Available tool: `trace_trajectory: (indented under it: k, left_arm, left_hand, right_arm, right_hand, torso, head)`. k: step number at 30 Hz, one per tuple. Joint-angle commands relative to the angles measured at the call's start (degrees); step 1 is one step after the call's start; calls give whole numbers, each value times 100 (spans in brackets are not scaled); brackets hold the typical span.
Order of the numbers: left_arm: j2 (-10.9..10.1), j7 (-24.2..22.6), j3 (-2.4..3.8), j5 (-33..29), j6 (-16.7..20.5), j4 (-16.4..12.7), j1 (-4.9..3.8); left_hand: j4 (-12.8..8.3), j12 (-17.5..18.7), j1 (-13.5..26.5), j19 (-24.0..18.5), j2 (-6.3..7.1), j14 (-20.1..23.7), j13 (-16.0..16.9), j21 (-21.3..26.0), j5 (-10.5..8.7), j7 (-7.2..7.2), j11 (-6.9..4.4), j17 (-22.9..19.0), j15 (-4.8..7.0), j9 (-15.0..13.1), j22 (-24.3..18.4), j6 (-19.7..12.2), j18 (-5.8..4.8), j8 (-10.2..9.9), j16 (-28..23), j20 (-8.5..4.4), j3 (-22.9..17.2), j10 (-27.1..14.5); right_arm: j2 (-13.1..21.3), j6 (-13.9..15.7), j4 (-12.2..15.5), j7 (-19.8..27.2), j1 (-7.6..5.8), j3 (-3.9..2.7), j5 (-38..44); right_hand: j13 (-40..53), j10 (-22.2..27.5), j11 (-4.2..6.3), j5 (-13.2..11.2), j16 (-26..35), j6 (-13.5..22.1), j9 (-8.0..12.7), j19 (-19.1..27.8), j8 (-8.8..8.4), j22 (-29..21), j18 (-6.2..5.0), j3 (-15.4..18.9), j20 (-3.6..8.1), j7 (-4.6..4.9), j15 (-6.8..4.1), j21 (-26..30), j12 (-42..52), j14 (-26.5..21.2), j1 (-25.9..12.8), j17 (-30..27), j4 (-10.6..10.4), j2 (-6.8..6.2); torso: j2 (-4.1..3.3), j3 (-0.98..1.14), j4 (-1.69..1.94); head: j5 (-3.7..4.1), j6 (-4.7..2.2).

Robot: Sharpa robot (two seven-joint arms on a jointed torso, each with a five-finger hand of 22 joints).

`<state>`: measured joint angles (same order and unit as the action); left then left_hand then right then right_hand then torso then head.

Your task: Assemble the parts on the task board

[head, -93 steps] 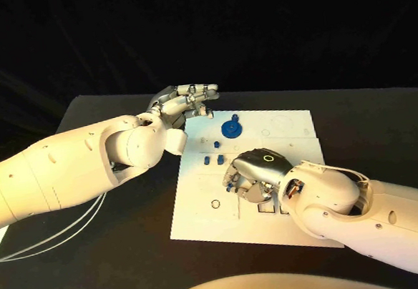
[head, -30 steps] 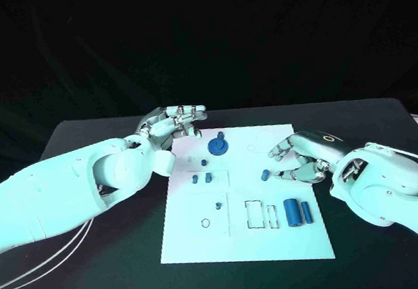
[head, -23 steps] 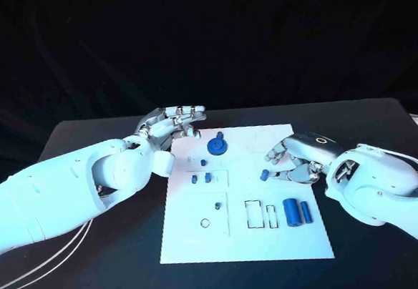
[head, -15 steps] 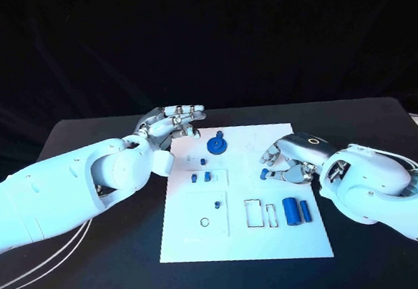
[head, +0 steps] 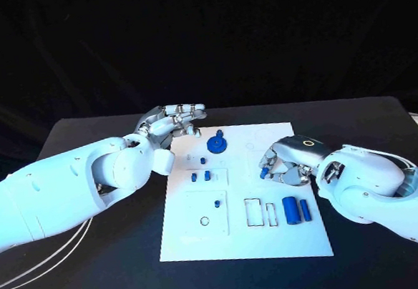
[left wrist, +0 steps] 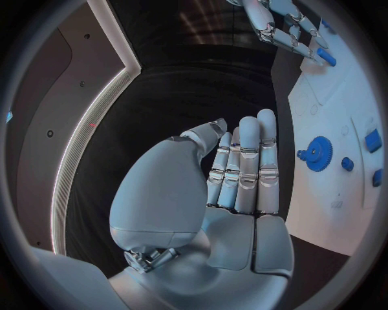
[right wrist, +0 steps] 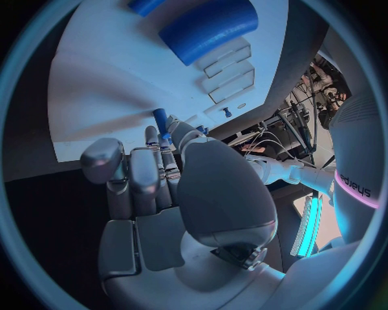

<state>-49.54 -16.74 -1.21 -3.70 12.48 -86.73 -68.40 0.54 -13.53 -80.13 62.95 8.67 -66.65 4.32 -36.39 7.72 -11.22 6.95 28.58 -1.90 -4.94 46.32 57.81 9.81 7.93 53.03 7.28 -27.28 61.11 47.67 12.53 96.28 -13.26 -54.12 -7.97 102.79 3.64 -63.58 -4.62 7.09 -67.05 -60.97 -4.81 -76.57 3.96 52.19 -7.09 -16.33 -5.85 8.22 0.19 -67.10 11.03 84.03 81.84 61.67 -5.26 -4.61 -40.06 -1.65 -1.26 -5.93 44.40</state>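
**A:** On the board [head: 193, 219], where do the parts lie?

**B:** Two cylinders [head: 297, 210] lie side by side near the right edge, beside the rectangular slots [head: 260, 212]. The gear [head: 216, 146] sits toward the far end, and a pair of small pegs [head: 202, 176] stands just nearer than it. One more peg [head: 218, 204] is further down, next to a small ring mark [head: 205, 221].

**A:** And the right hand?

**B:** The right hand [head: 286, 159] is over the board's right side, fingers curled together around a small blue pin [head: 264, 172]. The right wrist view shows that pin [right wrist: 161, 121] held at the fingertips [right wrist: 171, 131], close above the white surface.

**A:** Is the pin touching the board?

**B:** I cannot tell; it looks just above it.

**A:** The left hand?

**B:** The left hand [head: 173, 122] hangs over the table [head: 94, 134] at the board's far left corner, off the parts. Its wrist view shows the fingers [left wrist: 246, 166] lying straight and pressed together beside the thumb, nothing in them.
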Motion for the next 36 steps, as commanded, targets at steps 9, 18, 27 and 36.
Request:
trace_trajectory:
  k: [9,18,27,36]
  left_arm:
    - [16,-37,4,26,-105,0,0]
    - [19,-33,4,28,-102,5,0]
    - [23,-31,4,29,-116,9,0]
    - [22,-35,4,31,-121,19,0]
  left_hand:
    - [-28,-3,-23,14,-29,-14,-8,32,20,6,0,-6,21,6,-6,-34,64,34,-7,-4,3,-44]
    - [-34,-17,-11,11,-35,-11,-9,36,20,3,3,-20,17,8,-9,-44,64,40,-2,0,14,-59]
    - [-34,-17,-11,11,-35,-11,-9,36,20,3,3,-20,17,8,-9,-44,64,40,-2,0,14,-59]
    - [-34,-17,-11,11,-35,-11,-9,36,20,3,3,-20,17,8,-9,-44,64,40,-2,0,14,-59]
  right_arm:
    - [-87,-143,-37,-66,8,16,258]
    - [-118,-44,-35,-125,9,19,268]
    - [-118,366,38,-125,9,19,196]
    - [33,794,439,-52,10,10,1]
  right_hand:
    - [10,-249,45,-165,-106,-207,-29,-116,46,172,39,-259,41,-46,-79,-138,-107,168,88,84,-36,36]
    - [18,-378,74,-196,-226,-303,-46,-188,57,341,68,-404,66,-66,-109,-258,-161,200,78,205,-50,48]
    - [52,-636,142,-198,-322,-498,-103,-261,138,532,98,-620,121,-113,-169,-395,-169,216,166,291,57,81]
    - [60,-693,154,-186,-346,-534,-119,-272,152,563,103,-677,136,-120,-181,-420,-188,219,169,310,96,69]
  torso:
    - [-5,6,-1]
    - [0,8,-5]
    - [-1,6,-3]
    - [5,4,-10]
  head:
    - [8,13]
    - [6,31]
    - [14,37]
    - [34,18]
